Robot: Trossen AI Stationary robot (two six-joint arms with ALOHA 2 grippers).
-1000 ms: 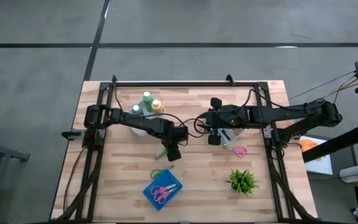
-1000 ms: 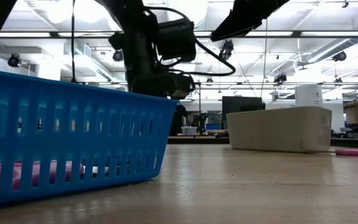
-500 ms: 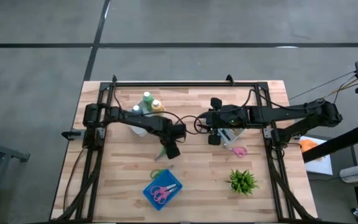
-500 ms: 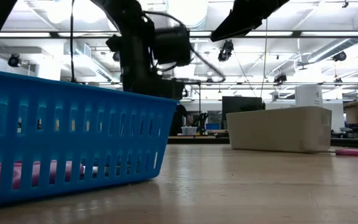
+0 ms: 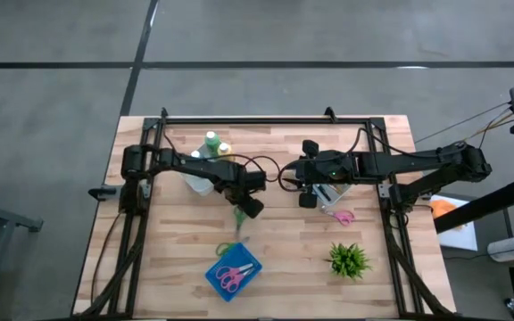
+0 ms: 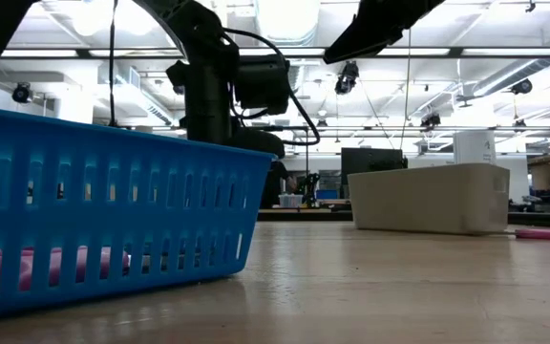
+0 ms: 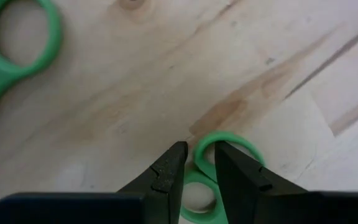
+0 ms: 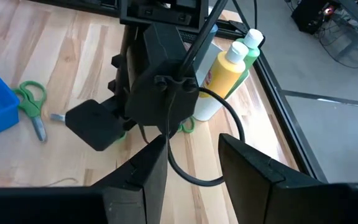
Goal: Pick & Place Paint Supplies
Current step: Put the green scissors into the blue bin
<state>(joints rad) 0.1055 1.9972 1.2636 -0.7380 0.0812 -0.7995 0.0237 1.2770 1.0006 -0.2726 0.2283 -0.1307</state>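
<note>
The green bottle (image 5: 211, 143) and the yellow-orange bottle (image 5: 225, 152) stand side by side at the table's far left, long axes vertical, caps up. They're behind my left gripper (image 5: 251, 209) — the nearer one. Its fingers sit narrow, not yet closed on a handle loop of green scissors (image 7: 219, 146) — not paint. The right gripper (image 5: 306, 198) waits mid-table, parted, empty.

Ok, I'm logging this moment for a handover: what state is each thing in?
Left gripper: part open at a handle loop of green scissors.
Right gripper: open, empty.
Other green scissors: closed, lying flat beside blue basket.
Pink scissors: lying flat.
Yellow bottle: upright, capped.
Green bottle: upright, capped.
Plant: upright.
</note>
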